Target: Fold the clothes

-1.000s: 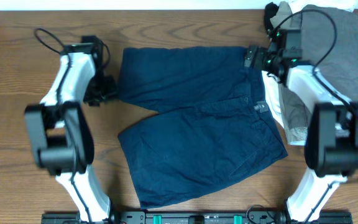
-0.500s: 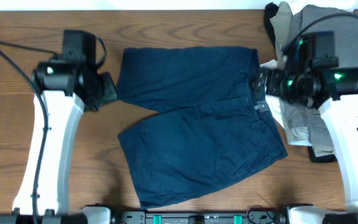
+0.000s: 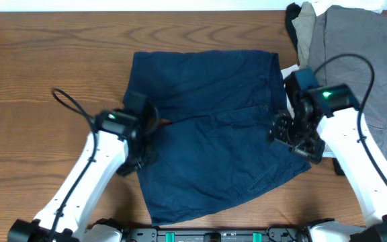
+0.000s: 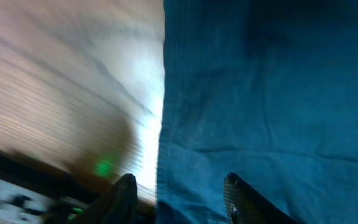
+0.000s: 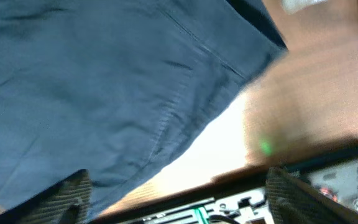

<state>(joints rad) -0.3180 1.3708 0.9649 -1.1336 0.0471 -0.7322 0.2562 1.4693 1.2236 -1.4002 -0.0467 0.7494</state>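
Dark navy blue shorts (image 3: pixel 207 128) lie spread flat in the middle of the wooden table, waistband to the right. My left gripper (image 3: pixel 138 158) is open over the left hem of the lower leg; in the left wrist view its fingers (image 4: pixel 179 190) straddle the edge of the navy cloth (image 4: pixel 260 93). My right gripper (image 3: pixel 294 138) is open over the lower right waist corner; in the right wrist view its wide-apart fingers (image 5: pixel 179 193) frame the navy cloth (image 5: pixel 92 81) and the table edge. Neither holds anything.
A pile of grey, white and black garments (image 3: pixel 358 67) lies at the back right, next to the right arm. Bare wood table (image 3: pixel 46 67) shows on the left. The table's front edge with black rail (image 3: pixel 213 235) is close to both arm bases.
Both arms have swung forward from the far side of the shorts. The left gripper moved to the lower left hem, the right gripper to the lower right waist corner. The shorts have not moved.
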